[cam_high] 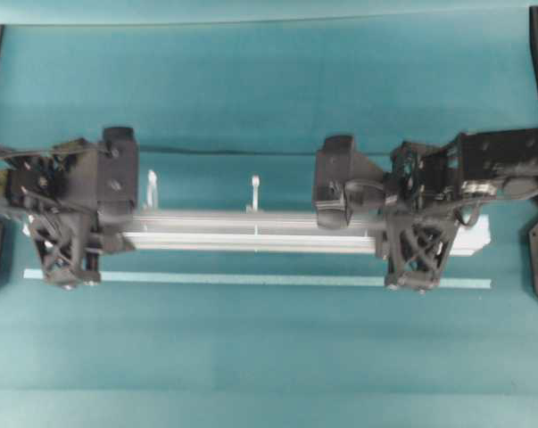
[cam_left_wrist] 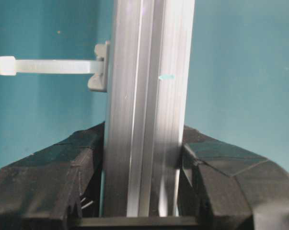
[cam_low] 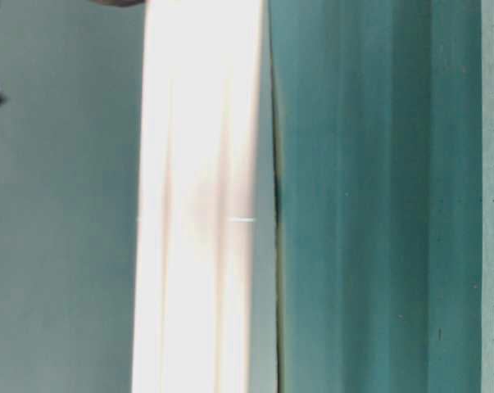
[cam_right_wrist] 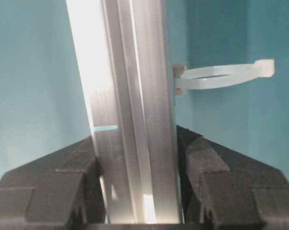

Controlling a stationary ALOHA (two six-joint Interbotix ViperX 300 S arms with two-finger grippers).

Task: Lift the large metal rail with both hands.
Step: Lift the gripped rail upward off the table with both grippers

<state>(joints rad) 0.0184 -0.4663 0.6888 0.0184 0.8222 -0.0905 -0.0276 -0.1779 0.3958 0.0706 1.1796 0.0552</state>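
Overhead view: my left gripper sits on the left end of the large metal rail, fingers either side of it. My right gripper sits on the right end in the same way. The rail runs level between them, across the teal table. Two white zip ties stick out of its far side, between my two wrists. On the near side, just beyond my fingertips, a thin pale tape strip lies parallel to the rail and apart from it.

Left wrist view: both black fingers press the rail's grooved sides; clamped on it. One zip tie projects to the left, ahead of the fingers.

Right wrist view: both fingers likewise press against the rail; clamped on it. A looped zip tie projects to the right, ahead of the fingers.

Table-level view: a bright overexposed band fills the middle; I cannot tell from it how far the rail stands off the table.
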